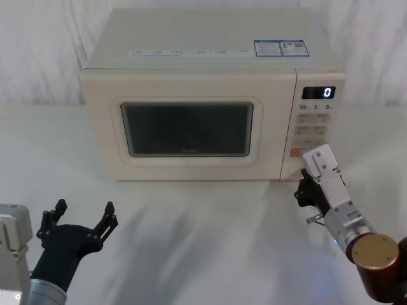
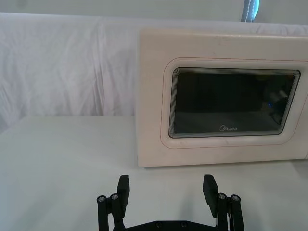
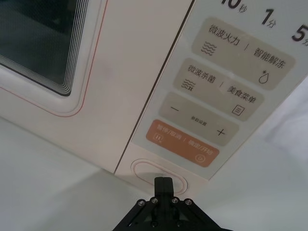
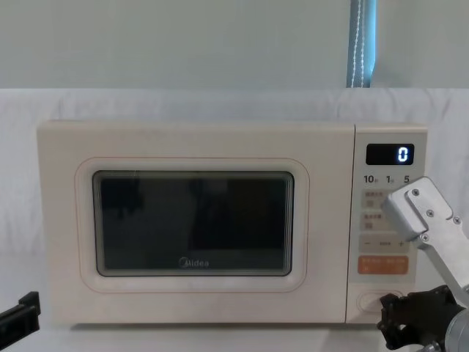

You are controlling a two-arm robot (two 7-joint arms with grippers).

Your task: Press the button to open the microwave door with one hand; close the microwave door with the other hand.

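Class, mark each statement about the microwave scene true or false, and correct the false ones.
1. The microwave door is shut. True.
2. The right gripper is at the orange key. False: its closed tip is at the button, the cream pill-shaped key below the orange key.
3. The left gripper is open, facing the door from a distance. True.
4. The display reads 5. False: it reads 0.
5. The left gripper touches the door. False: bare table lies between them.
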